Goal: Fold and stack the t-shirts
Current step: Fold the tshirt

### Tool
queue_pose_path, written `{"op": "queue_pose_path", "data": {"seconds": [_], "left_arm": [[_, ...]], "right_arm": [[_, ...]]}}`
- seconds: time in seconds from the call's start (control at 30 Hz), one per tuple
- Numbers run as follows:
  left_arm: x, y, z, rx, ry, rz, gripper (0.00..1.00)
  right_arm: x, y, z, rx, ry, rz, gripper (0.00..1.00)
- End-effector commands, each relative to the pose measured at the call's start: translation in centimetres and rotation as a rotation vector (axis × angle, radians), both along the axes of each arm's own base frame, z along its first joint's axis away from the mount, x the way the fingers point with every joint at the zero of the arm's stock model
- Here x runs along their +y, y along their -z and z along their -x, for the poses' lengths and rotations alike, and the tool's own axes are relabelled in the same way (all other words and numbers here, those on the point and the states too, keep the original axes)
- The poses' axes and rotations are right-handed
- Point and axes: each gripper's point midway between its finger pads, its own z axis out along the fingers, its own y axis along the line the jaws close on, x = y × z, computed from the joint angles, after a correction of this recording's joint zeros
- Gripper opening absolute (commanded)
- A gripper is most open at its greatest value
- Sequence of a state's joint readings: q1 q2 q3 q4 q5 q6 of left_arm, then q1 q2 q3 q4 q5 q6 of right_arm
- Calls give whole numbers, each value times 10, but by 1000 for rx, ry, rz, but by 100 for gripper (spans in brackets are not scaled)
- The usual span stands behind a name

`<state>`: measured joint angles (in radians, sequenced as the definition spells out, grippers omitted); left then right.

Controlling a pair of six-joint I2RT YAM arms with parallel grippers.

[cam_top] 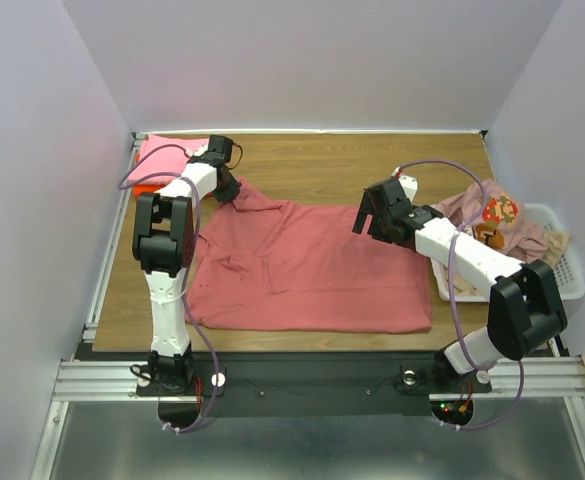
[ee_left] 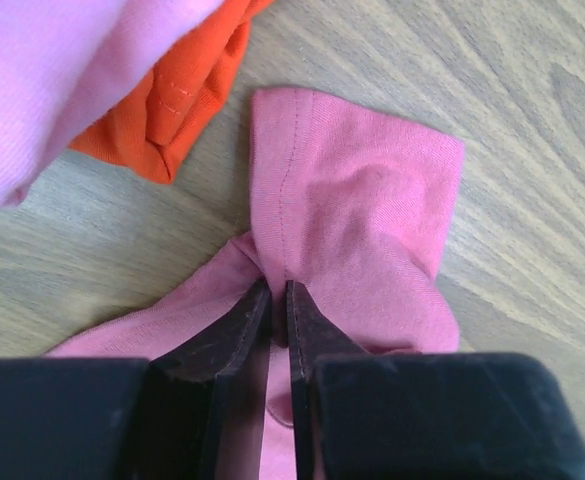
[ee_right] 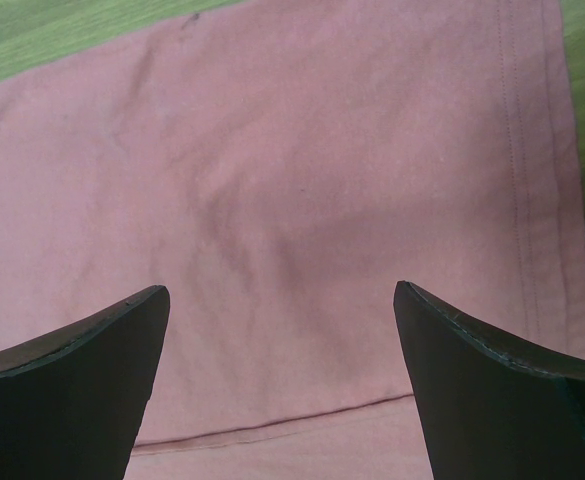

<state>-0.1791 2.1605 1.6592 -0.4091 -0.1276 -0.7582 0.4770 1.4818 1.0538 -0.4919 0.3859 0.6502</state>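
A dusty rose-red t-shirt (cam_top: 307,265) lies spread on the wooden table. My left gripper (cam_top: 234,190) is shut on its far left sleeve (ee_left: 357,215), pinching the cloth at the seam. My right gripper (cam_top: 367,222) is open and empty, hovering over the shirt's far right part (ee_right: 302,200) near its hem. A folded light pink t-shirt (cam_top: 167,158) lies on a folded orange t-shirt (cam_top: 144,187) at the far left corner; both show in the left wrist view, pink (ee_left: 62,70) over orange (ee_left: 177,105). A pale pink printed t-shirt (cam_top: 497,215) and a beige one (cam_top: 554,245) lie in the basket.
A white plastic mesh basket (cam_top: 570,272) stands at the right edge of the table. Bare wood (cam_top: 322,160) lies behind the spread shirt. White walls close in the back and both sides.
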Motion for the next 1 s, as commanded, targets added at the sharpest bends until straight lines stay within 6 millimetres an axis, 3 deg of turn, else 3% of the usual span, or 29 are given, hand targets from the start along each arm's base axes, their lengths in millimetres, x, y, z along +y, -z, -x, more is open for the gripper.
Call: {"op": "queue_pose_path", "data": {"seconds": [0.0, 0.03, 0.1, 0.4, 0.57, 0.83, 0.97], "left_arm": [[5, -32, -10, -61, -14, -23, 21], [6, -31, -11, -54, -15, -27, 10], [6, -31, -11, -49, -12, -30, 0], [8, -52, -7, -80, -2, -37, 0], [6, -60, 3, -87, 17, -25, 0], [7, -71, 15, -101, 58, -42, 0], [9, -73, 21, -100, 66, -55, 0]], "right_arm": [[-3, -4, -8, -38, 14, 5, 100], [-3, -4, -8, -39, 15, 7, 100], [-4, -3, -7, -37, 15, 8, 100], [-6, -5, -8, -45, 23, 19, 100], [-20, -13, -20, -89, 100, 73, 100], [-40, -20, -65, -122, 205, 151, 100], [-49, -5, -87, -86, 233, 168, 100]]}}
